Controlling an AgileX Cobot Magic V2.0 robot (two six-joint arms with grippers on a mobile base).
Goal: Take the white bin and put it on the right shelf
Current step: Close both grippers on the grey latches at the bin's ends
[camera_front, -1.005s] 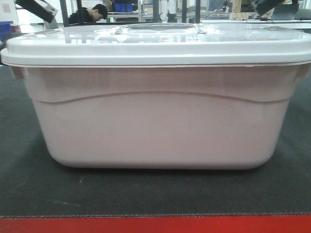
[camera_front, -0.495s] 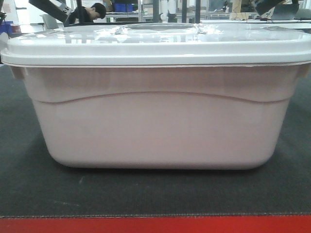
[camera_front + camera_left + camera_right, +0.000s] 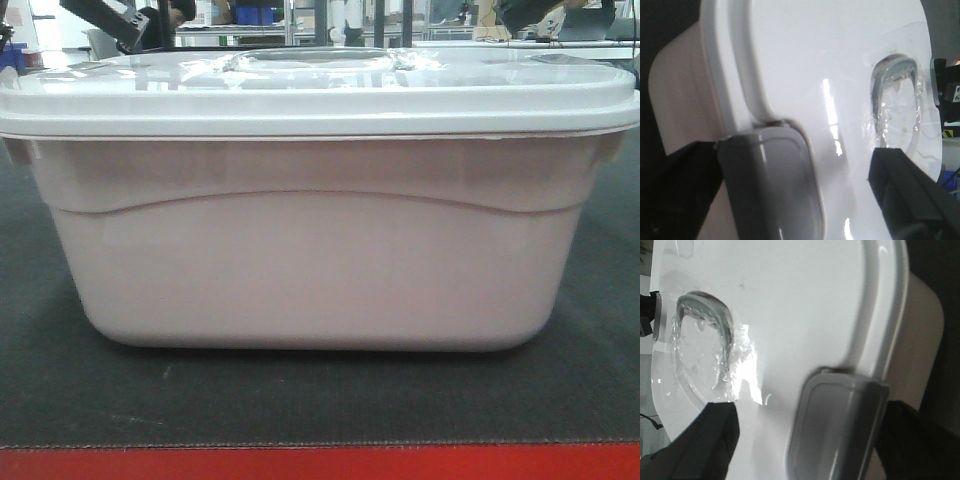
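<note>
Nearest, the bin (image 3: 300,260) sat on the desk (image 3: 300,410), base flat on the mat, though it had slid a touch leftward since a second before. Up on its lid (image 3: 805,60), the left arm (image 3: 105,15) held its jaws wide either side of a grey clasp (image 3: 770,190). The right arm (image 3: 530,12) did likewise round the other clasp (image 3: 835,430), and neither pair pinched anything. I reckoned the arms had only begun bracing it. A shelf was in sight.

The white bin (image 3: 805,75) runs past both wrist views' edges, the left hand (image 3: 795,200) and right hand (image 3: 805,440) are cropped below, their grip unclear, and the grey latch (image 3: 837,425) is blurred.
</note>
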